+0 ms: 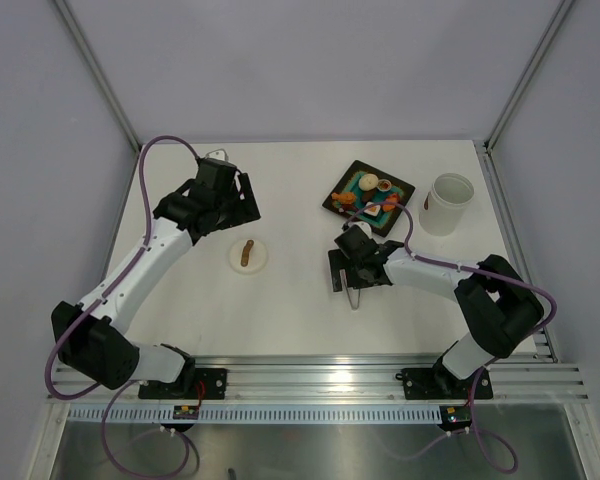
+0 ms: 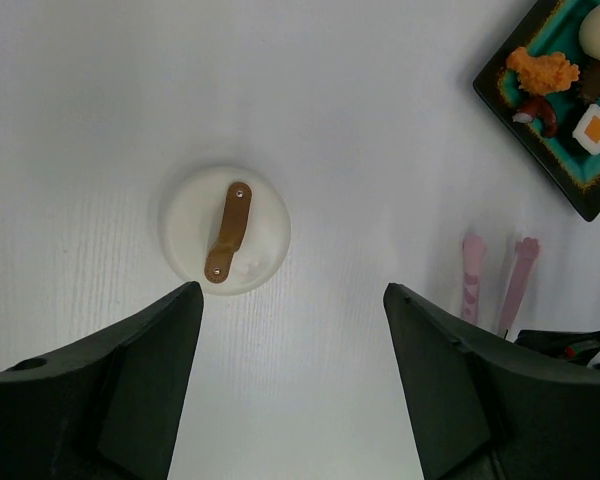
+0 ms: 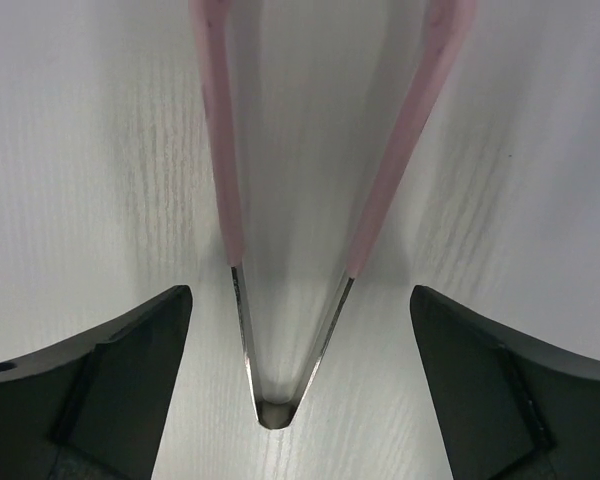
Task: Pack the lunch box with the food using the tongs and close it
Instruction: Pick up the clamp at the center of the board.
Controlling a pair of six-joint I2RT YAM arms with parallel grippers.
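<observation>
pale pink v-shaped tongs (image 3: 223, 150) lie spread on the table (image 1: 300, 300) between the open jaws of the right gripper (image 3: 300, 290), ungripped. small food pieces (image 1: 373, 192) sit on the black teal-centred tray (image 1: 343, 186); the white round tub (image 1: 447, 205) stands lidless, so packing and closing remain.

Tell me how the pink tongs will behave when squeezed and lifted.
The tongs will probably spring: two thin arms meet at one bent metal joint, so a squeeze should close them. They look slim and likely light. Lying flat on the smooth table, they could slide or pivot if pushed off-centre.
</observation>
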